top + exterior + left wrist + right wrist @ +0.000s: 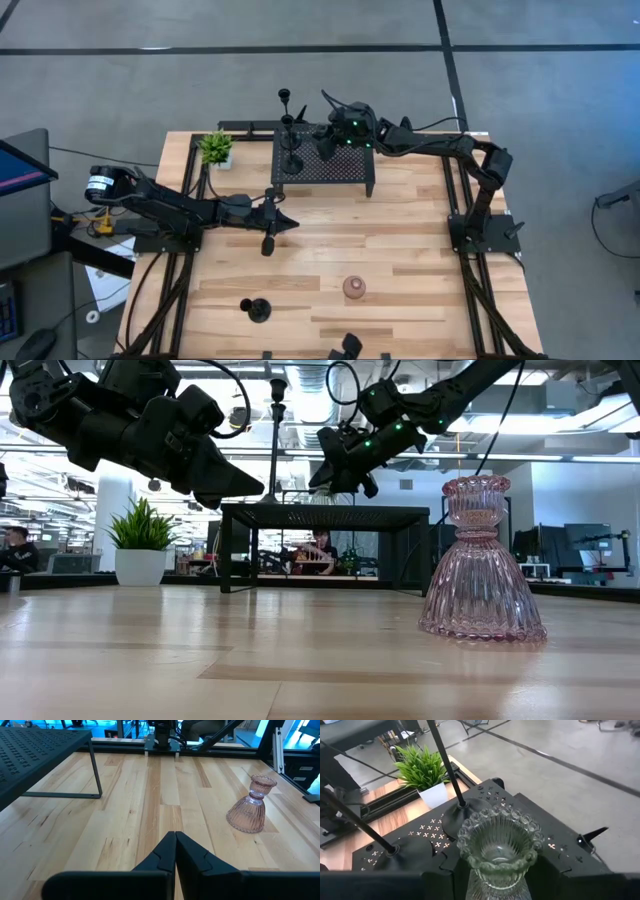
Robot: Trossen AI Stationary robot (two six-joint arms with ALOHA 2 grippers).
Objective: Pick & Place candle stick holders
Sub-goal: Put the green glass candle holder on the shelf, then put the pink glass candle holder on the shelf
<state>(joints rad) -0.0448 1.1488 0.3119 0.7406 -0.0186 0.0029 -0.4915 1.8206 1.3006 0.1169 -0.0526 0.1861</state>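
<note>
The right gripper (328, 140) is still part open at the greenish glass holder (499, 847), which stands upright on the black perforated stand (345, 172) at the back of the table; just beside it on the stand rise two slim black stemmed holders (290, 150), their round bases close to where the glass piece stands; the risk, as I judge it, is that a descent slightly off line knocks a stem over, or that the ribbed glass slips in the fingers if it is lifted before they have closed firmly on it; the small potted plant (216, 148) sits off the stand's corner, out of harm; the left gripper (285, 224) waits above mid-table with its fingers pressed together and nothing in them; nearer the front edge stand the pink glass holder (354, 288) and a third black holder (257, 309), both untouched. The right wrist view alone shows the open fingers at the glass and the closeness of the stems; the high view shows only the arm there, yet it alone places the front black holder; the low view shows the pink piece upright on the wood.
</note>
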